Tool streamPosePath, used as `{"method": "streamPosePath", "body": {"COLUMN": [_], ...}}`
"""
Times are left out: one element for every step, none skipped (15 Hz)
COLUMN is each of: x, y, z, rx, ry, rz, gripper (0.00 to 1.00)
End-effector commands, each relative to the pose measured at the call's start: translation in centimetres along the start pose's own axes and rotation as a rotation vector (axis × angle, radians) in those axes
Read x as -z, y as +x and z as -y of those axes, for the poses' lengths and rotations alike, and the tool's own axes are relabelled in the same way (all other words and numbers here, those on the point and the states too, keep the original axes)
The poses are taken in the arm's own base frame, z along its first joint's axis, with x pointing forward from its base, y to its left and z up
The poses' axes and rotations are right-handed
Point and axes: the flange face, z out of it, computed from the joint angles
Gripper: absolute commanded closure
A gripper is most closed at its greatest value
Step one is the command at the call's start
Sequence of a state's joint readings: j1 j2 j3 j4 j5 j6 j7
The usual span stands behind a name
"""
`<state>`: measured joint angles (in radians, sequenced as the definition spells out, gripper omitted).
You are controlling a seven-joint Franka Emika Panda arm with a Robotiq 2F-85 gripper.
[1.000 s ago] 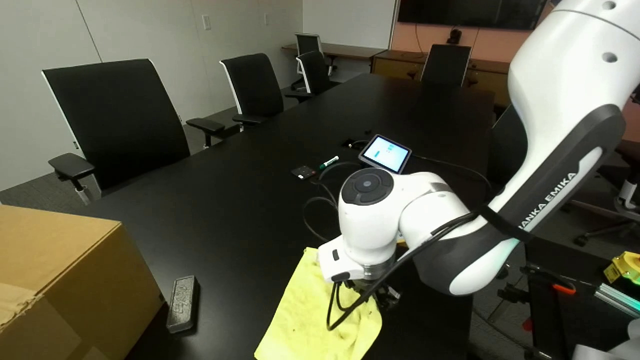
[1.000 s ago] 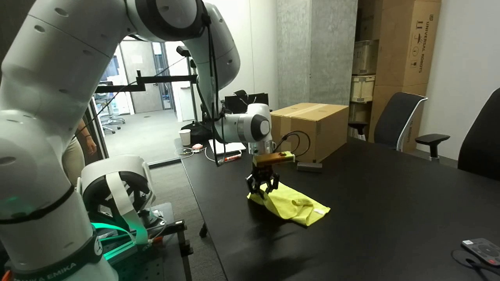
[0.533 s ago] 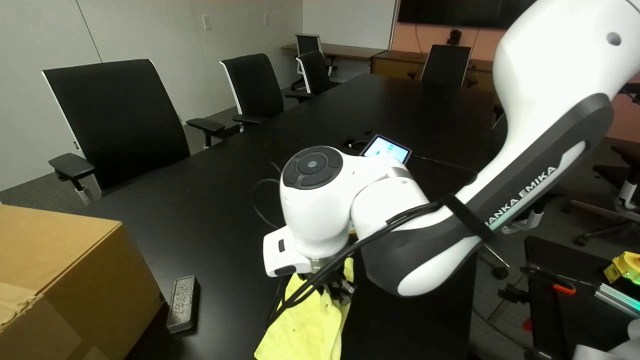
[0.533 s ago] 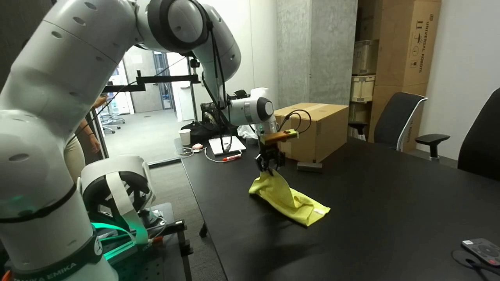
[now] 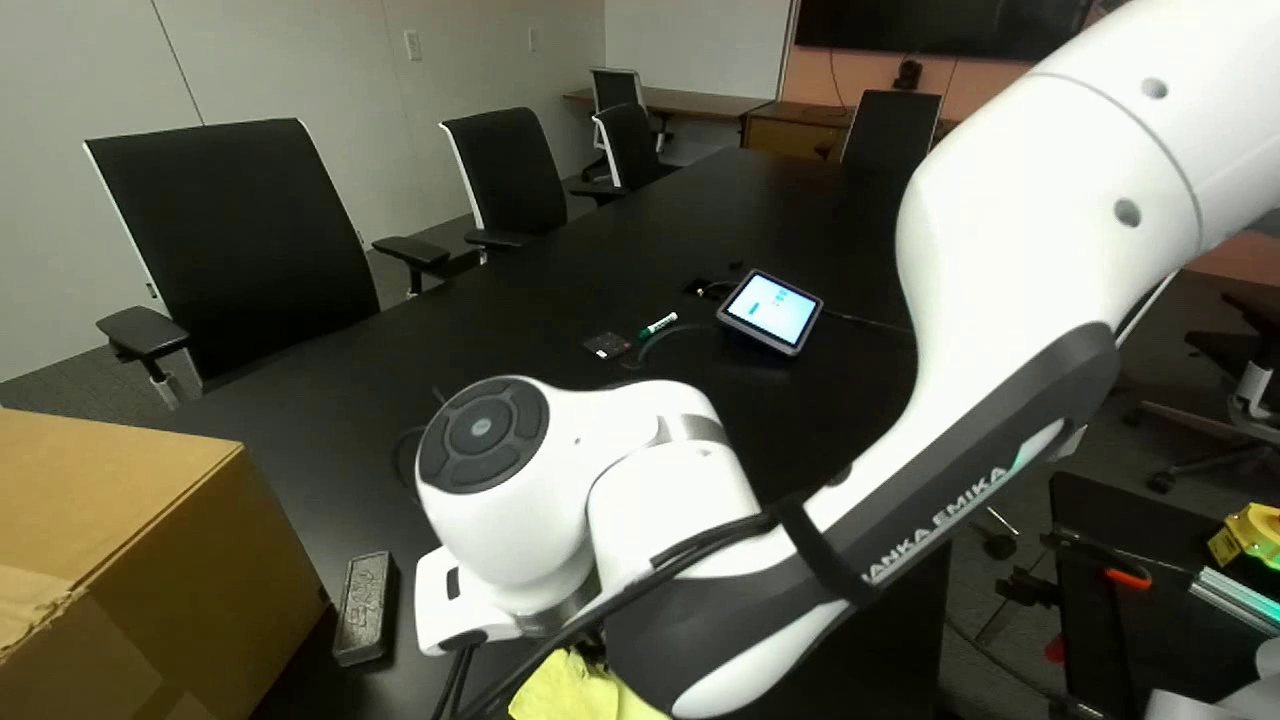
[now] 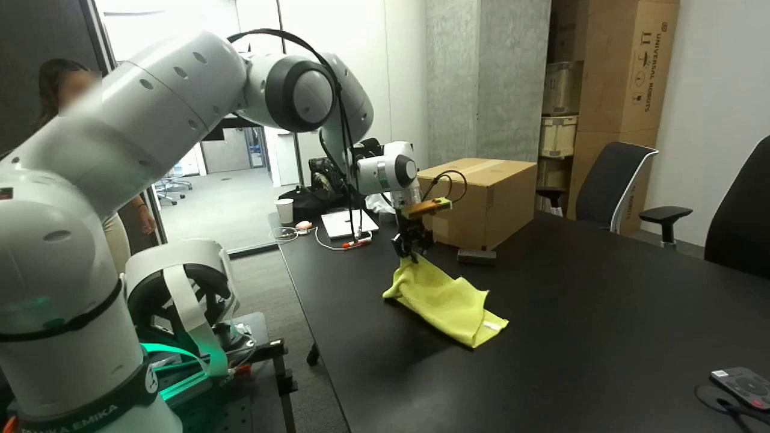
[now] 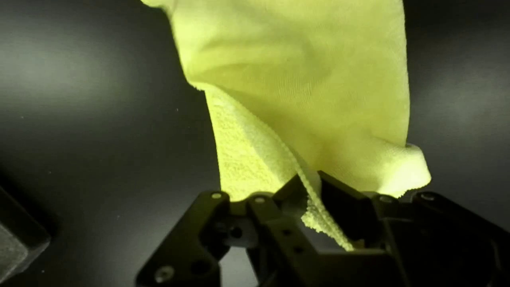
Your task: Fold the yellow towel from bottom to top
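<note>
Gripper (image 7: 308,187): its two black fingers (image 7: 346,203) are pinched tight on an edge of the yellow towel (image 6: 442,304), and they hold that edge up off the black table (image 6: 577,337).
Yellow towel: it is on the table, under the gripper and out to one side. One part slopes up to the gripper, like the side of a tent, and the rest lies on the table top.
Towel from the wrist view: a smooth part is on top, with a slanting edge, and a fuzzy part peeks out under it. A little flap sticks out on the right.
White patch (image 6: 491,325): it is near the corner of the towel well apart from the gripper (it looks like a tag).
Robot arm (image 5: 1000,250): it is big and white. In an exterior view it is in front of the towel, so just a bit of yellow shows at the bottom.
Cardboard box (image 6: 511,198): it is brown and big, and it sits on the table behind the gripper in an exterior view.
Dark block (image 5: 365,610): it lies flat on the table, just beside the box.
Tablet (image 5: 770,310): its screen is lit up, and it leans back on the table.
Green and white pen (image 5: 658,325): it lies near the tablet.
</note>
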<state>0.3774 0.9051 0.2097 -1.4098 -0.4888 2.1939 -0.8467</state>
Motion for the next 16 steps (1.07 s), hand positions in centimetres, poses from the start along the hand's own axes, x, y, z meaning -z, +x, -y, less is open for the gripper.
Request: {"method": "streamPosePath", "body": {"x": [-1.2, -1.6, -2.1, -2.2, -1.6, -1.6, -1.3, -1.2, -0.8, -1.0, -0.8, -0.9, -0.7, -0.7, -0.4, -0.8], "y": [3.6, 4.2, 4.5, 4.8, 4.9, 5.1, 5.3, 5.3, 5.0, 4.8, 4.4, 4.1, 3.6, 3.1, 2.7, 2.3], "z": [-1.8, -2.0, -2.4, -2.7, -3.2, -3.5, -3.8, -4.3, -4.7, -5.1, -5.5, -5.8, -6.0, -6.2, -6.4, -6.6], "rx": [0.029, 0.029, 0.018, 0.01, -0.001, -0.02, -0.046, -0.071, -0.107, -0.142, -0.173, -0.203, -0.228, -0.257, -0.274, -0.295], "ry": [-0.017, -0.014, -0.016, -0.018, -0.014, -0.021, -0.031, -0.041, -0.049, -0.061, -0.07, -0.078, -0.07, -0.074, -0.071, -0.069], "rz": [0.055, 0.061, 0.072, 0.079, 0.079, 0.085, 0.093, 0.101, 0.108, 0.119, 0.132, 0.142, 0.143, 0.153, 0.157, 0.167], "gripper": [0.93, 0.94, 0.94, 0.93, 0.94, 0.94, 0.94, 0.94, 0.94, 0.94, 0.93, 0.64, 0.64, 0.58, 0.5, 0.43]}}
